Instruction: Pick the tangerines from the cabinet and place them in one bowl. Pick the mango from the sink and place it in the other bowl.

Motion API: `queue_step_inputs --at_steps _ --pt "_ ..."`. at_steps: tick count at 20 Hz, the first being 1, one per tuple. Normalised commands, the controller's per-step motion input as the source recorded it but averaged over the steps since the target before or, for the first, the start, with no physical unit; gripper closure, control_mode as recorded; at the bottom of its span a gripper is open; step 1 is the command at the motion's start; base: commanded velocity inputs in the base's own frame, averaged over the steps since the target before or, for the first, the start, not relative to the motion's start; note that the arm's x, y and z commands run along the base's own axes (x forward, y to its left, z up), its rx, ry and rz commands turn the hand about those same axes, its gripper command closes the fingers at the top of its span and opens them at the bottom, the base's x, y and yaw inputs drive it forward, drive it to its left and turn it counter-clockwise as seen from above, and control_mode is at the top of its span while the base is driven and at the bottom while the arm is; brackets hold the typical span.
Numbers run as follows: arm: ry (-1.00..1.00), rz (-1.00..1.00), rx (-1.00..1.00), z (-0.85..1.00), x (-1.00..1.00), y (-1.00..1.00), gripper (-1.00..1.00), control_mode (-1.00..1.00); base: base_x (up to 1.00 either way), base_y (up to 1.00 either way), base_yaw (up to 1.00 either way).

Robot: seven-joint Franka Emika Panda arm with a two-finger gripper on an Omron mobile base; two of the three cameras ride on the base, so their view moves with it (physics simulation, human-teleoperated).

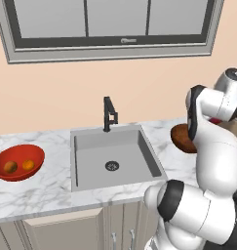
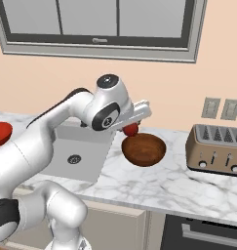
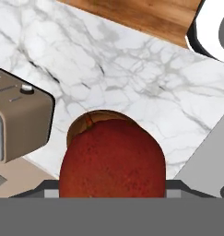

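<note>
My gripper [image 2: 131, 128] is shut on the mango [image 2: 131, 130], held just above the far left rim of the dark brown bowl [image 2: 144, 149]. In the hand view the mango [image 3: 112, 159] looks large and red and covers most of the brown bowl [image 3: 85, 123] beneath it. Two tangerines [image 1: 28, 165] [image 1: 10, 167] lie in the red bowl [image 1: 18, 152] on the counter left of the sink [image 1: 112, 156]. My arm hides part of the brown bowl [image 1: 180, 138] in the left base view. A cabinet is in view.
A black faucet [image 1: 109, 113] stands behind the sink basin. A beige toaster [image 2: 217, 149] sits on the marble counter right of the brown bowl. A window [image 1: 110, 24] spans the wall above. Base cabinet doors [image 1: 66, 232] run under the counter.
</note>
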Motion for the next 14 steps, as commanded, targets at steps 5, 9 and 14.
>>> queue_step_inputs --at_steps 5,9,14 --pt "-0.08 -0.25 0.07 -0.35 0.42 0.28 1.00 -1.00 0.00 0.00 0.00" --pt "-0.07 -0.18 0.02 -0.40 0.31 0.21 1.00 -1.00 0.00 0.00 0.00" --pt "-0.06 -0.13 0.02 -0.29 0.27 0.13 1.00 -1.00 0.00 0.00 0.00"
